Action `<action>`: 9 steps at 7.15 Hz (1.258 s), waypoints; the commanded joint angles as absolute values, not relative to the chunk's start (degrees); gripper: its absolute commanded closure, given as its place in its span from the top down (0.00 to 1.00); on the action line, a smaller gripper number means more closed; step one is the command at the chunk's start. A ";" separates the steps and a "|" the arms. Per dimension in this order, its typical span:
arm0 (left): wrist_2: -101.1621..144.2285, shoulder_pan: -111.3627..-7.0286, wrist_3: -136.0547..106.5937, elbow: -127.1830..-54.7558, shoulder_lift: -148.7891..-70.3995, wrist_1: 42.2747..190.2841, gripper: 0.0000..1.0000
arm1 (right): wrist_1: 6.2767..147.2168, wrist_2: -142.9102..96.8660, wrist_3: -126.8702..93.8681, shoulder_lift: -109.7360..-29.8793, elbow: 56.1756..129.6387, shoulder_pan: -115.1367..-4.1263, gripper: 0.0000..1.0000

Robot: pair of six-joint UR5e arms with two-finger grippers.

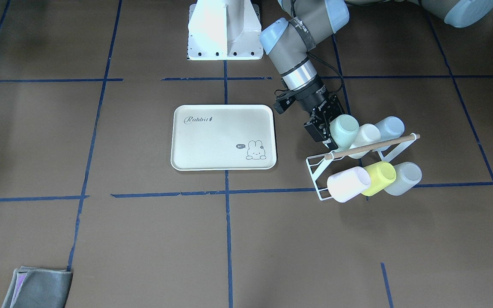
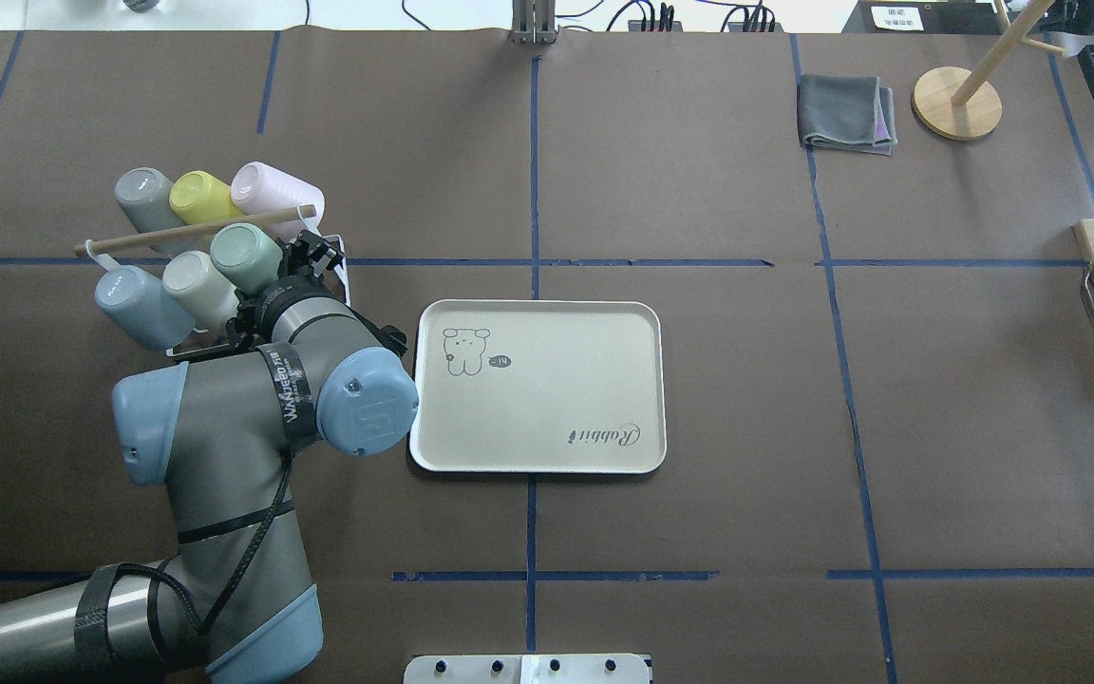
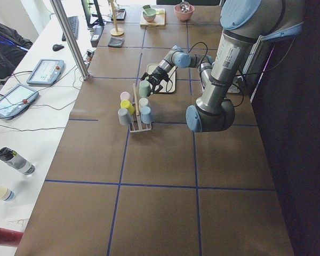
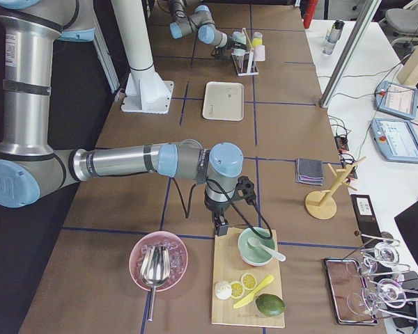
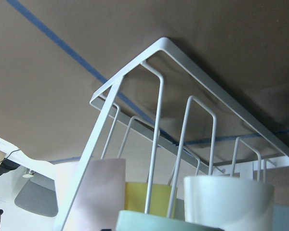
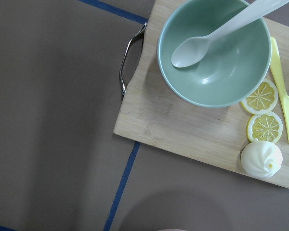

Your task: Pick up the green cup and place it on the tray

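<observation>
The green cup [image 1: 344, 129] is tilted at a white wire rack [image 1: 313, 176], at the tray-side end of the row nearer the robot, with its closed base pointing up and outward. A cream cup [image 1: 366, 136] is touching its side, and a pale blue cup [image 1: 390, 127] is sitting beyond that. A wooden dowel [image 1: 375, 145] is running along the top of the rack. In the far row a pink cup [image 1: 348, 184], a yellow-green cup [image 1: 380, 177] and a grey cup [image 1: 405, 177] are leaning the other way.

The left gripper [image 1: 328, 125] is reaching in from the robot's side, its dark fingers [image 1: 316, 130] on either side of the green cup's lower end. Whether they are pressing on the cup cannot be told. The wrist camera is showing only the cup's rim at the bottom edge.

The tray [image 1: 212, 145] is lying flat just beside the rack, apart from it.

The right gripper [image 4: 218, 224] is hanging over a wooden cutting board [image 4: 230, 278] next to a green bowl [image 4: 254, 247]. Its jaws are wide open.
</observation>
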State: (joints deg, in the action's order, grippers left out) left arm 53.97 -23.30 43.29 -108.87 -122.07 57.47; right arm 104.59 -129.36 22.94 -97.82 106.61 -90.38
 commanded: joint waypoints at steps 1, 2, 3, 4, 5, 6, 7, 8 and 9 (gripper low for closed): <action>54.40 -23.99 43.51 -116.95 -122.08 53.62 0.71 | 104.59 -129.37 22.94 -97.82 106.61 -90.35 1.00; 54.58 -24.86 43.51 -119.51 -122.08 53.61 0.71 | 104.59 -129.37 22.94 -97.82 106.61 -90.44 1.00; 57.45 -26.79 42.37 -121.27 -122.25 53.70 0.67 | 104.59 -129.37 22.94 -97.82 106.61 -90.44 1.00; 61.57 -28.81 35.66 -123.12 -122.17 53.96 0.64 | 104.59 -129.37 22.94 -97.82 106.61 -90.44 1.00; 64.31 -29.00 27.42 -123.48 -122.25 55.36 0.67 | 104.59 -129.37 22.94 -97.82 106.61 -90.35 1.00; 68.16 -29.53 22.03 -123.49 -122.17 60.16 0.72 | 104.59 -129.37 22.94 -97.82 106.61 -90.35 1.00; 73.51 -30.75 15.01 -123.49 -122.08 64.38 0.72 | 104.59 -129.37 22.94 -97.82 106.61 -90.35 1.00; 76.78 -31.20 7.72 -123.49 -122.25 67.03 0.72 | 104.59 -129.37 22.94 -97.82 106.61 -90.35 1.00; 78.21 -31.20 1.12 -123.92 -121.91 72.46 0.69 | 104.59 -129.37 22.94 -97.74 106.09 -90.35 1.00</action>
